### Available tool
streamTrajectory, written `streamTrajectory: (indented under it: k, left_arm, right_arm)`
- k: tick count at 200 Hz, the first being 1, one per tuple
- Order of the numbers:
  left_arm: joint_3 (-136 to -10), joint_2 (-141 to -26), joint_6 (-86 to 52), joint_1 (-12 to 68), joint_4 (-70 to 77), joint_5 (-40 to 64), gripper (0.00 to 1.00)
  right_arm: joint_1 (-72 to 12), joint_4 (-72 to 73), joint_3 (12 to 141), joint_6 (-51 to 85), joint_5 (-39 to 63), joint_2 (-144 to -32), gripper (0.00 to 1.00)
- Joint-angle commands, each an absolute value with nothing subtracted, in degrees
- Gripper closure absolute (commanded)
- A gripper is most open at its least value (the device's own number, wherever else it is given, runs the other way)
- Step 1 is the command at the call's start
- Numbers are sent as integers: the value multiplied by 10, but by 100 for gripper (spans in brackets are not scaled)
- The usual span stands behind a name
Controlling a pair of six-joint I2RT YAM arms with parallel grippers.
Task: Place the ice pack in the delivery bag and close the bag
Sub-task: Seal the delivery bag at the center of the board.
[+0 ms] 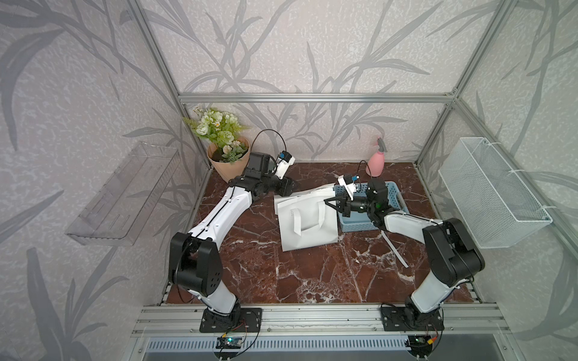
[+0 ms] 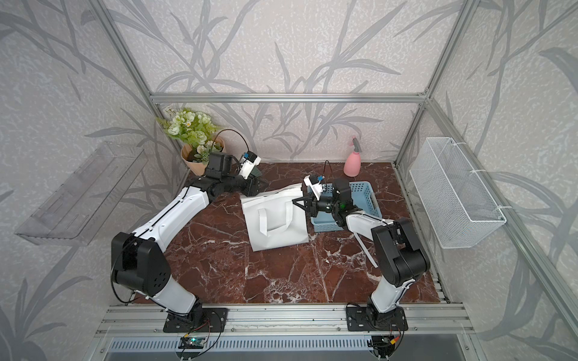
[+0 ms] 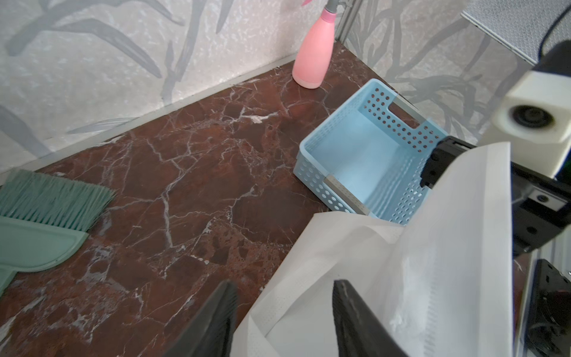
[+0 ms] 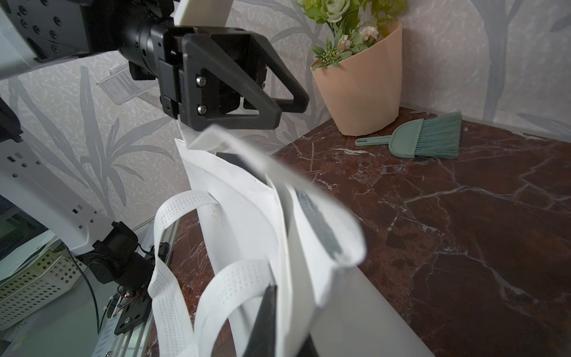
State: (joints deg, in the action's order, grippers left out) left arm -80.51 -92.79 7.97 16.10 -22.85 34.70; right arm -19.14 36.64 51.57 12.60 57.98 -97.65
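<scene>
Top views both showed the delivery bag (image 1: 306, 242) standing upright on the counter (image 1: 312, 275). It sat between the two arms, just beside the blue basket (image 1: 359, 226). One white handle (image 1: 295, 222) hung in a loop down its front. A bag must be open to be filled, so we thought both arms were there to open its mouth.

The right claw (image 1: 331, 201) was squeezed shut on the bag's top edge, on the side near the basket. In the right wrist view the white cloth was folded around its dark fingers, and that edge was up off the counter. We thought it held that side up so the mouth would not fall closed.

The left claw (image 3: 283, 284) was at the other corner of the top edge. In the left wrist view its two fingers stood partly open. A bit of white cloth lay between them, but they were not squeezing it, so it held nothing. We guessed it was lined up to grab that corner. Then the two claws could pull the mouth wide.

We could not see the ice pack in any picture. The basket looked empty in the left wrist view. The bag's mouth was not yet pulled wide, so the job seemed only just begun.
</scene>
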Motion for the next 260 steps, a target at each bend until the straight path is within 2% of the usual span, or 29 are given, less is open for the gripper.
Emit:
streamTrajectory:
  k: [1,86,128,202,234,260]
  left_arm:
    - [-814,-923,105,167,-260,381,46]
    - [-810,-926,148,198,-289,348,47]
    - [-827,-924,133,194,-274,332,42]
    - [-841,-938,145,193,-296,354,42]
    - [-835,-934,154,194,-304,365,34]
    - [-826,-932,159,198,-305,345,36]
  right_arm:
    - [-193,374,516,118,579,-959,100]
    - [-198,354,523,99,566,-963,100]
    - [-206,319,528,66,524,-964,100]
    - [-216,323,531,51,484,-962,100]
    - [-218,311,533,41,481,-960,100]
    - [-220,312,532,41,480,-958,100]
